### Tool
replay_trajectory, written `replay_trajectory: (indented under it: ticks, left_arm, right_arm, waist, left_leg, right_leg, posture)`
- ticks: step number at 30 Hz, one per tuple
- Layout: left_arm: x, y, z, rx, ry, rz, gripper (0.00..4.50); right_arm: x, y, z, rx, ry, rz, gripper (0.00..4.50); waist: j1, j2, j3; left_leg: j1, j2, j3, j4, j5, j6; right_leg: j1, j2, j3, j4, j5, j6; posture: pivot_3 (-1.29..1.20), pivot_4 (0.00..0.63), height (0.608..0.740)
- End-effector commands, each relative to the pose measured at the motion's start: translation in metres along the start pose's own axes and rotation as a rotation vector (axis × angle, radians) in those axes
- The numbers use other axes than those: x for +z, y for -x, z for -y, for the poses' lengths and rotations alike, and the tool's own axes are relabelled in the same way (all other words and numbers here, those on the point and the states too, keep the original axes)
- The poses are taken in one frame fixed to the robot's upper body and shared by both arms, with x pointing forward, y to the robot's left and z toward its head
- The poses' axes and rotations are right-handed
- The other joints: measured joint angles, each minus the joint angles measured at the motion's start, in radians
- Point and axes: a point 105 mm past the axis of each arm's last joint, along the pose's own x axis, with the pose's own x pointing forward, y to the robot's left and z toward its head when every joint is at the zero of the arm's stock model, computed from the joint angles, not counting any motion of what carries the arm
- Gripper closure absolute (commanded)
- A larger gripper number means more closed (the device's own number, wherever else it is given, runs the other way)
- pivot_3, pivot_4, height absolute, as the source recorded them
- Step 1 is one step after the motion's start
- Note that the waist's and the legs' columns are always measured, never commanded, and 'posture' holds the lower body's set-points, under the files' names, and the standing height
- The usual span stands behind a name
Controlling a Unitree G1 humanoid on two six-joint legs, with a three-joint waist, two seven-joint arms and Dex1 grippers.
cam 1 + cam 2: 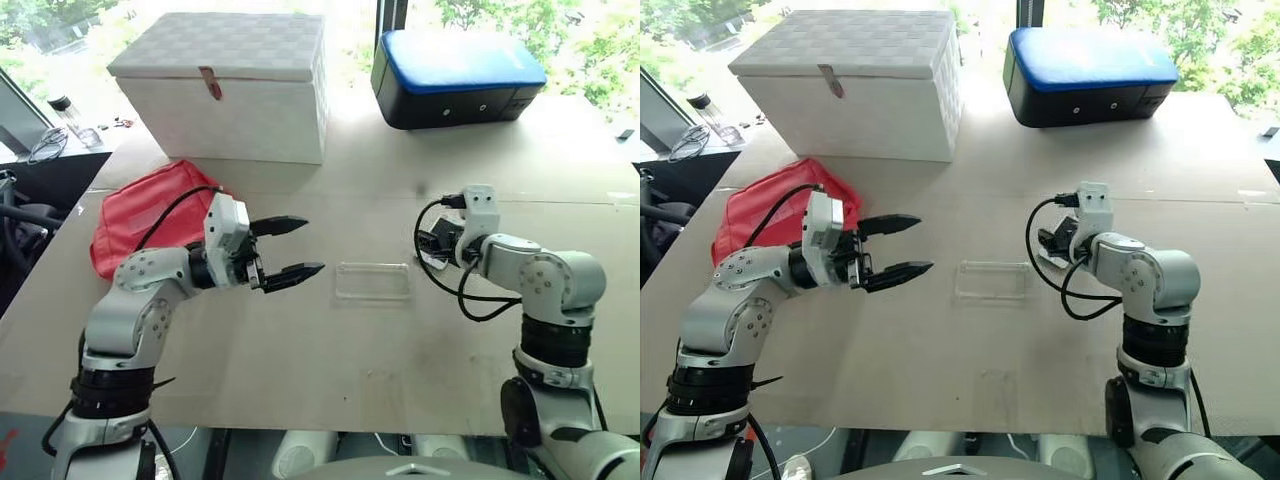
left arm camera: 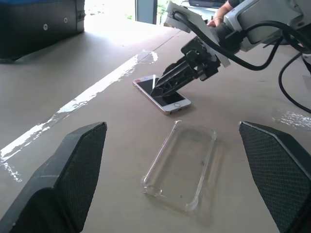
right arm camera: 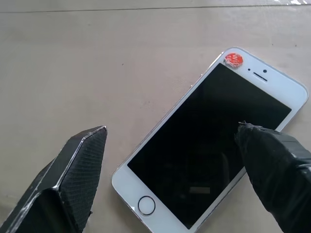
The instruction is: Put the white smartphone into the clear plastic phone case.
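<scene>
Lying flat on the pale table (image 1: pixel 300 380), the clear plastic phone case (image 1: pixel 373 281) sits empty between the two arms in the left eye view. The left gripper (image 1: pixel 290 250) hovers just left of it, its two black fingers spread wide with nothing between them. The right gripper (image 1: pixel 437 243) is to the right of the case, angled down toward the table. At the far side stand a white box (image 1: pixel 230 85) and a black case with a blue top (image 1: pixel 455 75); a red cloth (image 1: pixel 140 220) lies far left, behind the left arm. Greenery shows through windows beyond.

From the left wrist view, the case lies on the table between the wide-apart fingers (image 2: pixel 73 179), touching neither. Beyond it the white smartphone (image 2: pixel 163 94) lies face up, apart from the case, with the right gripper's tips down at its screen.

From the right wrist view, the smartphone lies face up on the bare table, a red sticker (image 3: pixel 233 59) at its far corner. The right fingers (image 3: pixel 73 179) stand wide open, one over the table, the other over the phone's screen; whether it touches I cannot tell.
</scene>
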Motion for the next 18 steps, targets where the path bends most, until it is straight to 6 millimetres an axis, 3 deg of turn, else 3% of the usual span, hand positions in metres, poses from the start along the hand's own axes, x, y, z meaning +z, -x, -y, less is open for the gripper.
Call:
replay_trajectory:
  ticks: [1,3,11,18]
  left_arm:
    - [0.008,-0.003,0.009,-0.016,-0.04,0.018,0.07]
    - [0.006,-0.004,0.012,-0.026,-0.035,0.01,0.07]
    - [0.006,-0.004,0.012,-0.026,-0.015,0.005,0.07]
    - [0.006,-0.008,0.011,-0.03,-0.018,0.0,0.07]
  right_arm:
    - [0.01,0.003,-0.008,-0.036,-0.02,0.036,0.0]
    - [0.008,0.003,-0.007,-0.099,0.059,0.02,0.0]
    - [0.011,0.005,0.01,-0.359,0.102,-0.029,0.0]
    - [0.002,-0.011,-0.02,-0.232,-0.091,-0.09,0.0]
  waist:
    - [-0.006,0.0,0.0]
    - [-0.009,0.0,0.0]
    - [-0.023,0.001,0.0]
    - [-0.027,0.0,-0.001]
  left_leg:
    - [0.0,0.0,0.0,0.0,0.0,0.0]
    - [0.0,0.0,0.0,0.0,0.0,0.0]
    - [0.001,0.0,0.002,-0.001,0.0,-0.001]
    - [0.002,0.0,0.004,-0.005,0.001,-0.002]
  right_leg:
    - [0.0,0.0,0.0,0.0,0.0,0.0]
    - [0.0,0.0,0.0,0.001,0.0,0.0]
    - [-0.003,0.0,0.001,0.004,0.0,0.0]
    - [-0.004,0.001,0.002,0.006,0.0,0.0]
  posture:
    - [0.0,0.15,0.74]
    - [0.0,0.15,0.74]
    - [0.0,0.15,0.74]
    - [0.0,0.15,0.74]
